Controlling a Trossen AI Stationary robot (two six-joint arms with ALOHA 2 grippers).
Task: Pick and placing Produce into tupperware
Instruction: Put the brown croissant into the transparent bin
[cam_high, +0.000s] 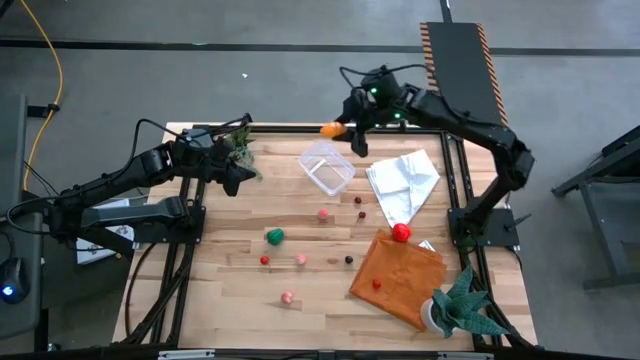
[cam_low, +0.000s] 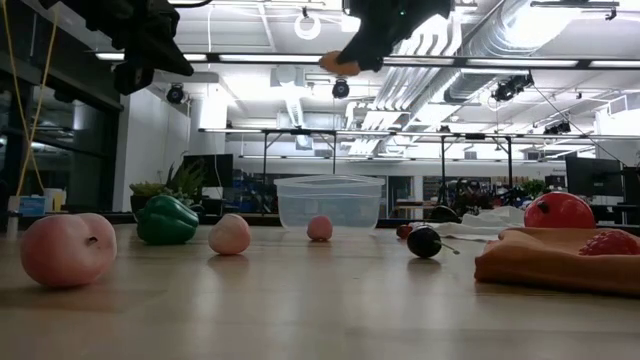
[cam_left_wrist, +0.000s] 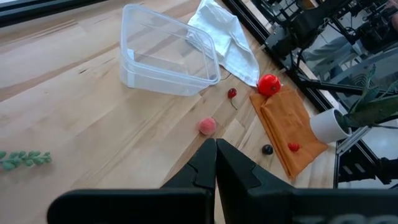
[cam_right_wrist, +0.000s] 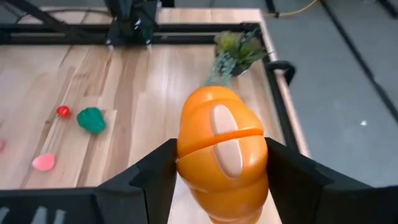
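My right gripper hangs over the table's far edge, shut on an orange toy produce piece with a pale oval patch. The clear tupperware stands on the wood just nearer than it, with nothing inside it in the left wrist view. A green pepper, a red tomato on the orange cloth and several small red, pink and dark pieces lie on the table. My left gripper is shut on nothing, raised at the far left by a potted plant. My right gripper pinches the orange piece by its two opposite sides between its two fingers. The fingers slant downward, coming from the table's right. The piece is lifted clear, high over the table, as the low view shows.
A white cloth lies right of the tupperware, and an orange cloth sits nearer, with a potted plant at the near right corner. Another plant stands at the far left. Black frame rails run along the table's edges.
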